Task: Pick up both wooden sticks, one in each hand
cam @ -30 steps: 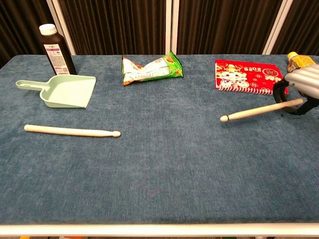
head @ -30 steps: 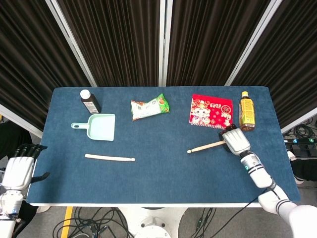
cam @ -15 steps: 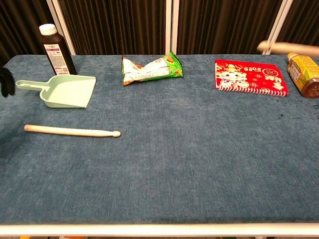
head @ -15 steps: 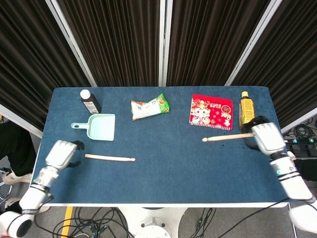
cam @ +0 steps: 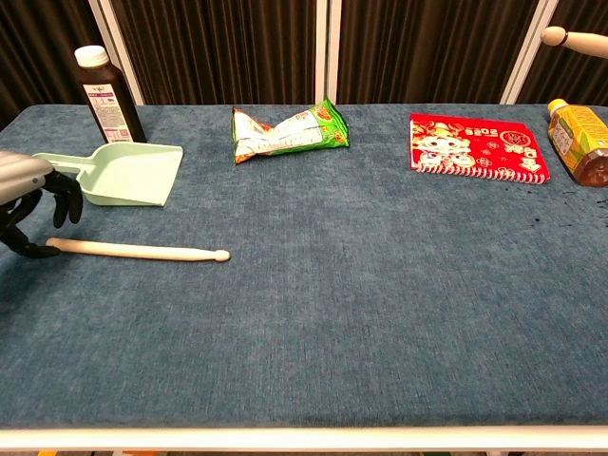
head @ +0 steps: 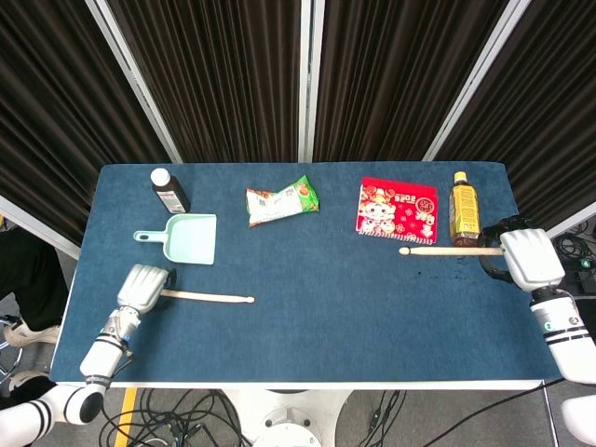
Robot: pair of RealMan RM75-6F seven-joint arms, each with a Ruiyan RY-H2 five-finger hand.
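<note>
One wooden stick (head: 207, 297) lies flat on the blue table at the front left, and the chest view shows the same stick (cam: 138, 251). My left hand (head: 144, 287) sits over its left end. In the chest view the left hand (cam: 24, 190) arches its dark fingers (cam: 21, 242) around that end, thumb apart, and the stick rests on the cloth. My right hand (head: 529, 258) grips the second stick (head: 447, 250) and holds it level above the table's right edge. Only the tip of that raised stick (cam: 573, 38) shows at the chest view's top right.
A mint dustpan (head: 191, 238) and a dark bottle (head: 169, 190) stand just behind the left stick. A green snack bag (head: 281, 201), a red notebook (head: 398, 209) and a tea bottle (head: 465, 209) line the back, the bottle close to the raised stick.
The right hand has lifted its stick off the table and carried it up and to the right. The left hand came in from the left edge onto the lying stick's end.
</note>
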